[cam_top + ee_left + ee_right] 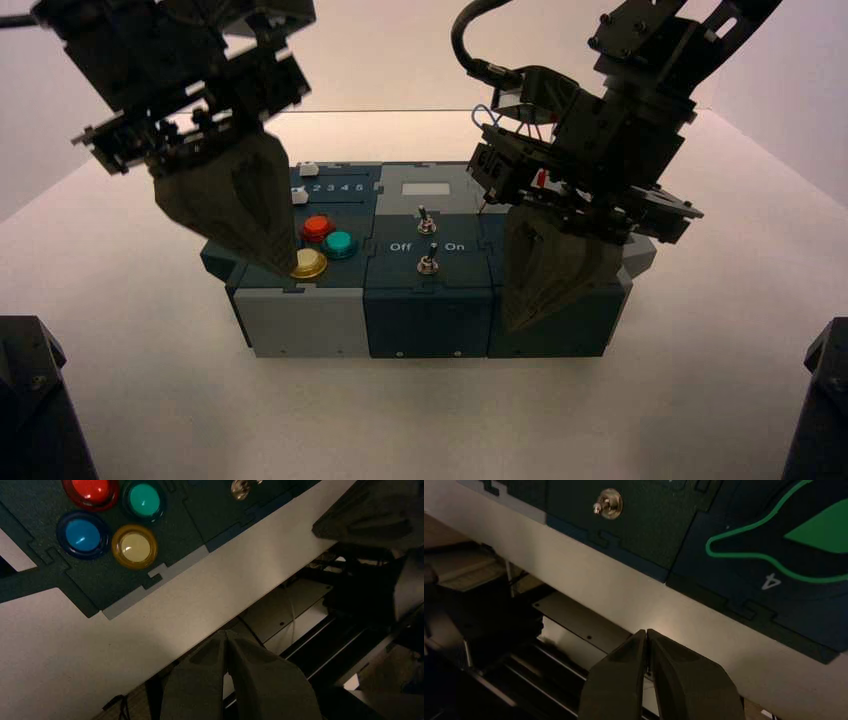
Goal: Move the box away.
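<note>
The box stands mid-table, dark teal with a grey front-left module. On top are red, teal and yellow buttons and two toggle switches between "Off" and "On". My left gripper is shut and empty, hanging over the box's front left by the yellow button. The left wrist view shows its tips nearer than the four buttons, including the blue one. My right gripper is shut and empty, low before the box's right front. Its tips are well away from the green dial.
The white table spreads around the box. Its front edge and the dark frame below show in both wrist views. Dark arm bases stand at the front left and front right corners.
</note>
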`<action>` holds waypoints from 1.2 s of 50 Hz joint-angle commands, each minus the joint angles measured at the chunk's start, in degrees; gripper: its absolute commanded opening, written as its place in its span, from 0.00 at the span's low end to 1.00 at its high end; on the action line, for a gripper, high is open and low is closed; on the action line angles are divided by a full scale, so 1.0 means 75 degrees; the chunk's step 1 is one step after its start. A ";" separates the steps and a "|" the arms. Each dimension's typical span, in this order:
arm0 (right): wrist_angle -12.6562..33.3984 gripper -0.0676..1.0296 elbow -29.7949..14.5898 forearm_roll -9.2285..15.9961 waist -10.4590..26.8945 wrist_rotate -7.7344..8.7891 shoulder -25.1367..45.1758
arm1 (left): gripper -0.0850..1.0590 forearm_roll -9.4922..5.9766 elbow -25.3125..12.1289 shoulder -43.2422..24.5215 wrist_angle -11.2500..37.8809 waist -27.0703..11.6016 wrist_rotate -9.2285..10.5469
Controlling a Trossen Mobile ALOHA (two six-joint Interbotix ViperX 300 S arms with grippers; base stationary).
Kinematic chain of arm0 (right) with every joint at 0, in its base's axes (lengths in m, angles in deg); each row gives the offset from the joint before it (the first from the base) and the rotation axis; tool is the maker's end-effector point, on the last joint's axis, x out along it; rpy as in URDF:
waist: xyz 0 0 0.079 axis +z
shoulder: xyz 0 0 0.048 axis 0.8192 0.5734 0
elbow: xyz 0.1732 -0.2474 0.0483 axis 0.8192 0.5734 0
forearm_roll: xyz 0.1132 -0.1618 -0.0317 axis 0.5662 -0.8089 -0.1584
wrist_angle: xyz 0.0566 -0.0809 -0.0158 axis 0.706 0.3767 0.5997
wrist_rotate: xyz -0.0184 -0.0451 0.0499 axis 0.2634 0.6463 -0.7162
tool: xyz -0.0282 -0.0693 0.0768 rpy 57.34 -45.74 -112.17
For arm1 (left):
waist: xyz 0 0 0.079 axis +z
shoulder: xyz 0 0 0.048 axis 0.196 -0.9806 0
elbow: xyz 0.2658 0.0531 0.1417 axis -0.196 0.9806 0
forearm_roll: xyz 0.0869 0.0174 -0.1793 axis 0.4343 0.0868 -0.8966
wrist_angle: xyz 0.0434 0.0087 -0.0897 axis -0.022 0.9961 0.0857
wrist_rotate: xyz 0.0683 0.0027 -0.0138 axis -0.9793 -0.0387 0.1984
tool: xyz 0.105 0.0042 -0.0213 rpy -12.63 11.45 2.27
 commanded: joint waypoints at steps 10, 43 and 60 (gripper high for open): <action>-0.0293 0.04 0.0023 0.0047 0.0047 -0.0047 0.0105 | 0.05 0.0059 -0.0152 -0.0656 -0.0363 -0.0012 -0.0094; -0.0797 0.04 0.0176 0.0047 -0.0105 -0.0047 0.0199 | 0.05 0.0281 -0.0914 -0.3293 -0.0727 -0.0023 -0.0727; -0.0797 0.04 0.0047 -0.0059 -0.0621 -0.0047 0.0387 | 0.05 0.0645 -0.1383 -0.3352 -0.0809 0.0246 -0.0727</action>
